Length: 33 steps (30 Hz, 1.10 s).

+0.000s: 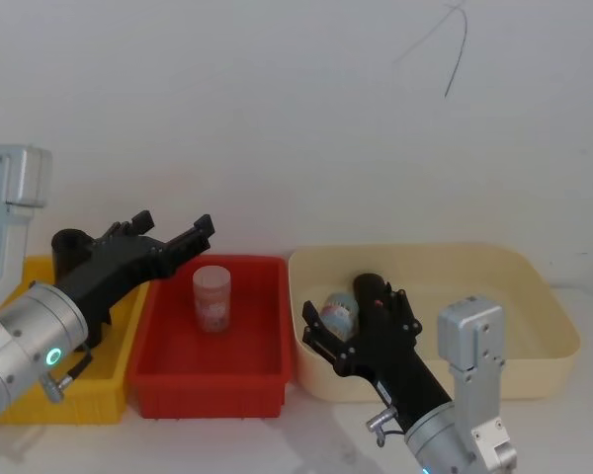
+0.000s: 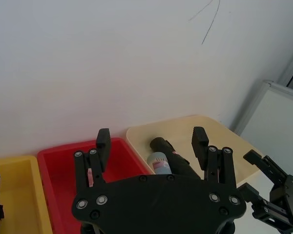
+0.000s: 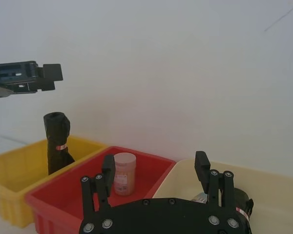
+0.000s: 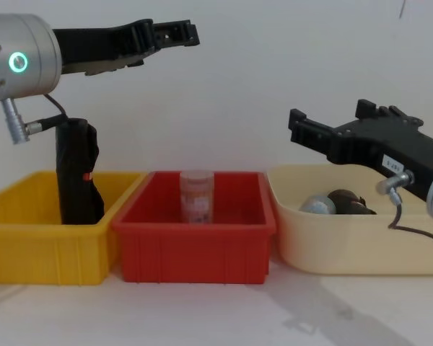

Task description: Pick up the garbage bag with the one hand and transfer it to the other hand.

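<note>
Bins are seen in a row on the white tabletop (image 4: 202, 317): a yellow bin (image 4: 43, 238) on the left, a red bin (image 4: 195, 245) in the middle and a cream bin (image 4: 346, 241) on the right, each just beside the next.

The bag (image 4: 76, 173), a tall black roll with a small red-and-white label, is stood upright in the yellow bin, away from its back wall; in the right wrist view it (image 3: 57, 141) is seen rising well above the bin's rim. Nothing is gripping it.

The left gripper (image 4: 175, 32), on the arm with the green ring, is held high in the air, above the yellow and red bins and well above the bag. Its jaws are spread apart and hold nothing, as shown in the left wrist view (image 2: 151, 141). In the head view it (image 1: 173, 237) is seen reaching over the far left corner of the red bin.

The right gripper (image 4: 303, 133) is held above the cream bin, pointed toward the left, well apart from the bag. Its jaws are likewise spread and empty (image 3: 155, 168).

A clear jar (image 4: 196, 196) with pinkish contents is stood upright in the middle of the red bin. In the cream bin a second black roll (image 2: 173, 156) is laid on its side, with a pale bottle (image 2: 158, 163) touching it.
</note>
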Motion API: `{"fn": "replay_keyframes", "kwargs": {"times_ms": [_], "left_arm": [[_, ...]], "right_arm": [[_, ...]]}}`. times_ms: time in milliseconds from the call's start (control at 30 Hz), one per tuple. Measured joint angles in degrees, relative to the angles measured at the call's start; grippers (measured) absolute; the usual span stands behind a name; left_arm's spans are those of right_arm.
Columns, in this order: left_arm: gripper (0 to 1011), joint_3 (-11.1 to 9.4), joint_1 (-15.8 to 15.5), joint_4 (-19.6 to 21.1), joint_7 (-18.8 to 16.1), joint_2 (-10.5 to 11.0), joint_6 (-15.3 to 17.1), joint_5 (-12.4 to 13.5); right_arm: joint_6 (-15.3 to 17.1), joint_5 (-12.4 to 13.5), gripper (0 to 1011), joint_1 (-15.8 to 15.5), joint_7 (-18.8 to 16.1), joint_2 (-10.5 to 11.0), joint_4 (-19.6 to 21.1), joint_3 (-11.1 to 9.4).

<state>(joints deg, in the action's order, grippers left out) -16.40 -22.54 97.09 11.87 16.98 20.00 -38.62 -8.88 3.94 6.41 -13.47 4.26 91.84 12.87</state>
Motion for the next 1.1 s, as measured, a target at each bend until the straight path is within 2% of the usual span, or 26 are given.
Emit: {"fn": "replay_keyframes", "kwargs": {"times_ms": [1100], "left_arm": [[1001, -0.1, 0.4, 0.1, 0.1, 0.2, 0.2, -0.2]], "right_arm": [[-1.3, -0.3, 1000, -1.0, -0.4, 0.5, 0.5, 0.6]]}}
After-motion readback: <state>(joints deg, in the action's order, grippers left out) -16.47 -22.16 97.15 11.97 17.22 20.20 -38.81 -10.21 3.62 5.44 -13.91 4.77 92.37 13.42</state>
